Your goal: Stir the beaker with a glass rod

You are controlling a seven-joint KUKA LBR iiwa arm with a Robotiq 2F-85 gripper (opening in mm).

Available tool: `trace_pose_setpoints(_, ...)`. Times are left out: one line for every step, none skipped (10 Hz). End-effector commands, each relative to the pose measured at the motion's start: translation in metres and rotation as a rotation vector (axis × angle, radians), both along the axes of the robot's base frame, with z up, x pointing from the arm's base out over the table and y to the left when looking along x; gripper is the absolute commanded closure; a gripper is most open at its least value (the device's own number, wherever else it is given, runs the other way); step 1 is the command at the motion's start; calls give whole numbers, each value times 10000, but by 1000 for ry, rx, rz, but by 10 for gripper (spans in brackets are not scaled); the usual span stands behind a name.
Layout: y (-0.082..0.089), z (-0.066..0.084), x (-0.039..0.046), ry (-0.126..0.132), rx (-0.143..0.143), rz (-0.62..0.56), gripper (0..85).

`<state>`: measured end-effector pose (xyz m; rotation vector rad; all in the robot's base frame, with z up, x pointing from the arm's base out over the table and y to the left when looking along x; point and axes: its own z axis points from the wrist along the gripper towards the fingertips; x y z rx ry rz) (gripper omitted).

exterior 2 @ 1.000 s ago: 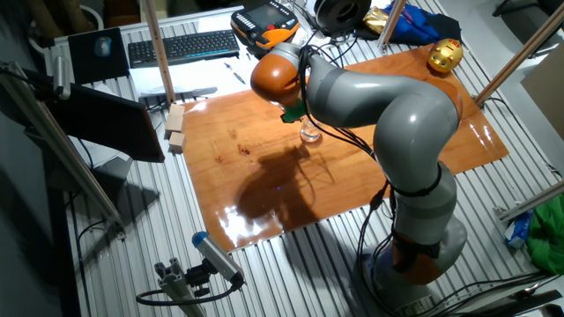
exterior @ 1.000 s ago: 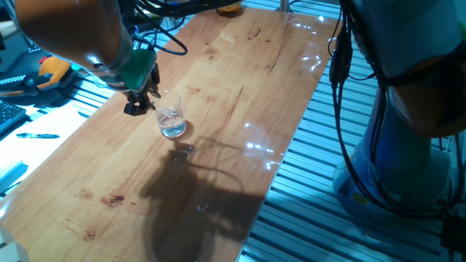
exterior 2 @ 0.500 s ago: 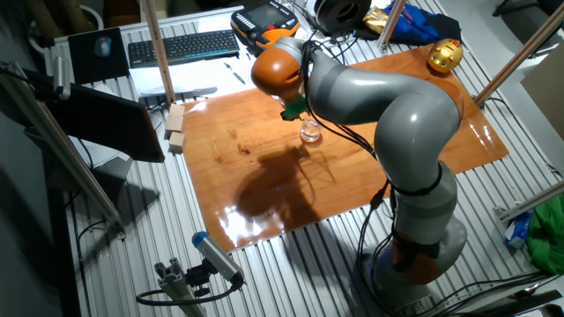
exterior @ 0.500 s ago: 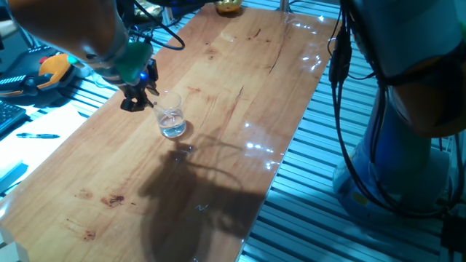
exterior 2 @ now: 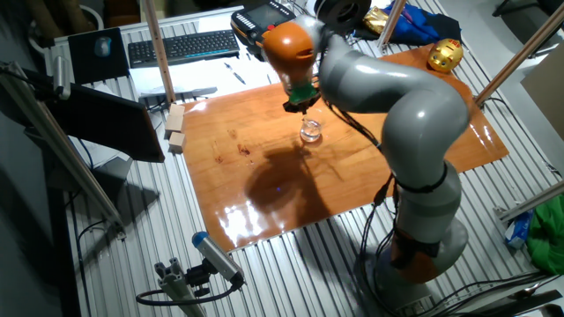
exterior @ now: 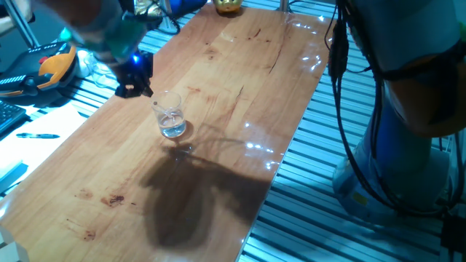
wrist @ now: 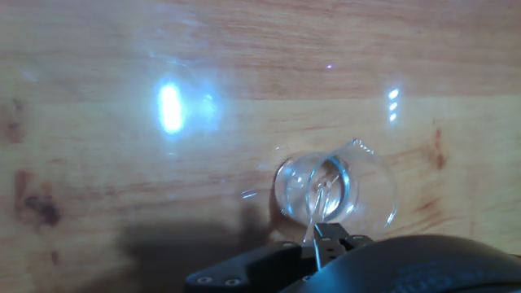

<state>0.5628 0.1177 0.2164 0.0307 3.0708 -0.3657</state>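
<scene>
Below gripper (exterior: 137, 76): beaker (exterior: 170, 119), rod inside.

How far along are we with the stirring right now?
Done: the glass rod is in the beaker, and the beaker stands upright on the wooden table. Now: the hand view shows the rod reaching into the beaker's mouth. Left: the stirring itself, probably; whether the tip touches the liquid cannot be told, nor how much stirring has been done.
</scene>
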Motion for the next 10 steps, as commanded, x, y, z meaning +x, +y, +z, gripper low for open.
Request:
trace_pose_setpoints(-18,14,-17,0,63,-4,850)
trace_pose_setpoints(-81,45,-42,7,145,-11,850)
trace_pose_setpoints(-132,75,-57,18,203,-10,850)
trace_pose_setpoints(-146,116,-83,23,224,-1,850)
trace_pose_setpoints(-143,160,-114,34,230,10,850)
trace_pose_setpoints(-156,207,-146,38,229,23,850)
trace_pose_setpoints(-196,241,-165,37,223,37,850)
trace_pose_setpoints(-230,271,-192,38,230,45,850)
trace_pose_setpoints(-244,274,-231,36,239,45,850)
trace_pose_setpoints(-266,255,-261,25,254,50,850)
